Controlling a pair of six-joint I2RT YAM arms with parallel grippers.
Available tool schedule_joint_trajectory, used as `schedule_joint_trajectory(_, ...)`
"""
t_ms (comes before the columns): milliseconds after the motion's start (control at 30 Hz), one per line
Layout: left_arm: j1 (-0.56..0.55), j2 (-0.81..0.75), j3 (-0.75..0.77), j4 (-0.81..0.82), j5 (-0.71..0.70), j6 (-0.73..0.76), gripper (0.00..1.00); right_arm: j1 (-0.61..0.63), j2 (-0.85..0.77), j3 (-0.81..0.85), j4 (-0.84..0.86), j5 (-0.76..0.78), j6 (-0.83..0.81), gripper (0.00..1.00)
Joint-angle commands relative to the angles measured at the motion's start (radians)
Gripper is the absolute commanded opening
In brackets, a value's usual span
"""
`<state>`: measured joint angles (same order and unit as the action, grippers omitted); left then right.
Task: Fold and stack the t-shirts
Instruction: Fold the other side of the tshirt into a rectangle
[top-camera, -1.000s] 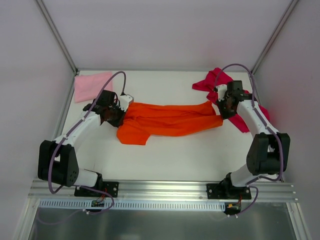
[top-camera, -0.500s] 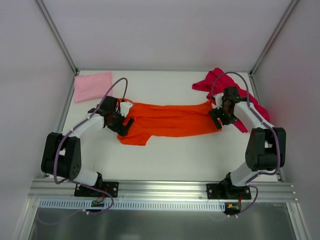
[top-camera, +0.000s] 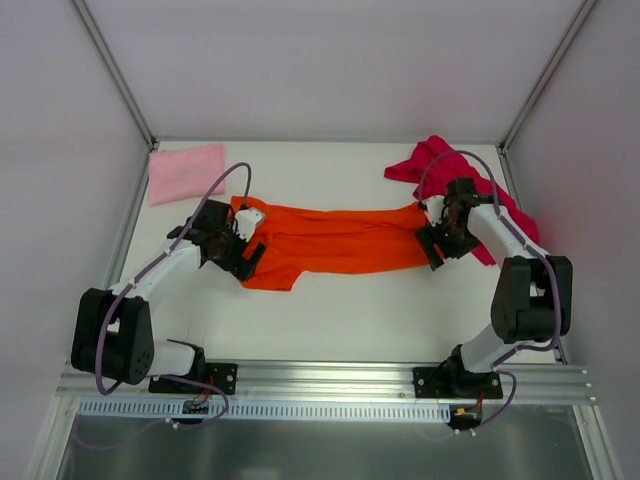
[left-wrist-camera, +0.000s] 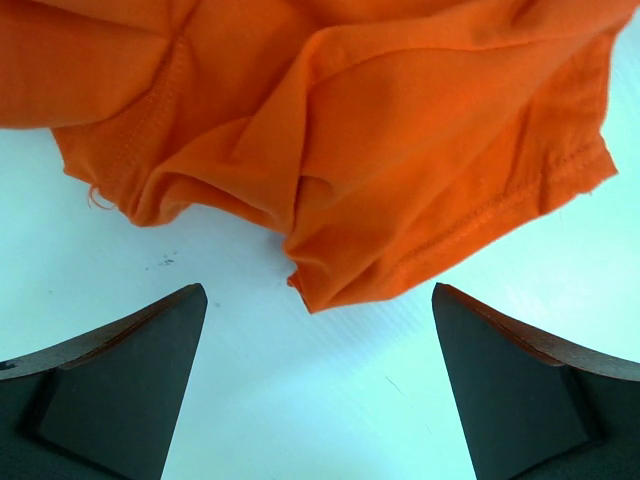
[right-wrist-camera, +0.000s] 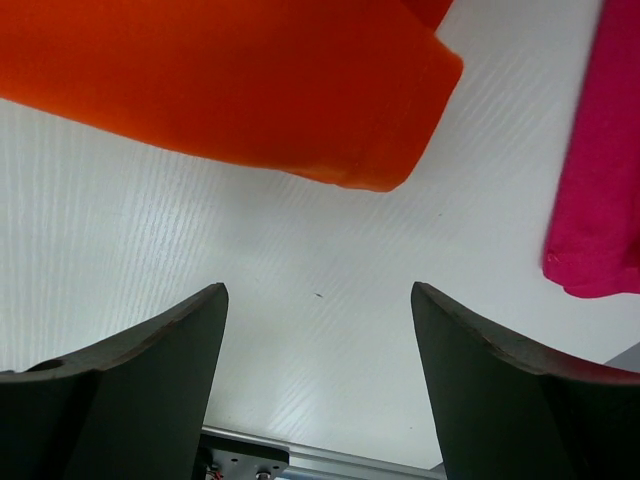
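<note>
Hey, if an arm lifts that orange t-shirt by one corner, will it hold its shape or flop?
Probably flop: the orange t-shirt lies in soft wrinkles and bunched folds, so the rest would likely hang or drag. It looks thin, so probably light. Pushed on the smooth table, it would likely bunch rather than slide whole.

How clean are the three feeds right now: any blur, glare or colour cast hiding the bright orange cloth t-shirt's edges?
Left wrist: sharp enough to read stitching on the bright orange cloth t-shirt, but the white table reads cyan. Right wrist: table neutral white, shirt edge crisp, no glare. Top external: even light, soft shadows only, nothing blurred.
</note>
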<state>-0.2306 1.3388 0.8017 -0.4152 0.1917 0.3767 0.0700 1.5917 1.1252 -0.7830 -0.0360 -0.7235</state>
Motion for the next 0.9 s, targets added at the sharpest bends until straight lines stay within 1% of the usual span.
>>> schedule_joint_trajectory(0, -0.012, -0.065, -0.004, -0.043, 0.049, 0.014, 0.99, -0.002, 0.017, 0.027, -0.059, -0.042, -0.024, 0.79)
schedule_joint_trajectory(100, -0.01, -0.06, 0.008, -0.06, 0.052, -0.007, 0.99, -0.003, 0.051, 0.068, -0.082, -0.053, -0.016, 0.79)
schedule_joint_trajectory(200, -0.012, -0.027, 0.028, -0.082, 0.087, -0.047, 0.99, -0.003, 0.108, 0.102, -0.102, -0.053, -0.005, 0.77)
schedule_joint_trajectory(300, -0.012, -0.004, 0.028, -0.091, 0.11, -0.058, 0.99, -0.003, 0.14, 0.101, -0.093, -0.064, -0.008, 0.76)
schedule_joint_trajectory(467, -0.012, 0.042, 0.008, -0.062, 0.12, -0.074, 0.99, -0.009, 0.169, 0.097, -0.064, -0.064, -0.004, 0.75)
schedule_joint_trajectory(533, -0.012, 0.063, 0.005, -0.053, 0.117, -0.075, 0.99, -0.012, 0.192, 0.11, -0.062, -0.064, 0.002, 0.75)
schedule_joint_trajectory(667, -0.012, 0.126, 0.014, -0.037, 0.1, -0.071, 0.97, -0.018, 0.226, 0.128, -0.059, -0.074, 0.009, 0.72)
schedule_joint_trajectory(800, -0.012, 0.135, 0.04, -0.04, 0.081, -0.071, 0.94, -0.018, 0.235, 0.136, -0.048, -0.064, 0.01, 0.72)
schedule_joint_trajectory(867, -0.01, 0.132, 0.045, -0.039, 0.081, -0.073, 0.95, -0.018, 0.238, 0.134, -0.036, -0.059, 0.007, 0.71)
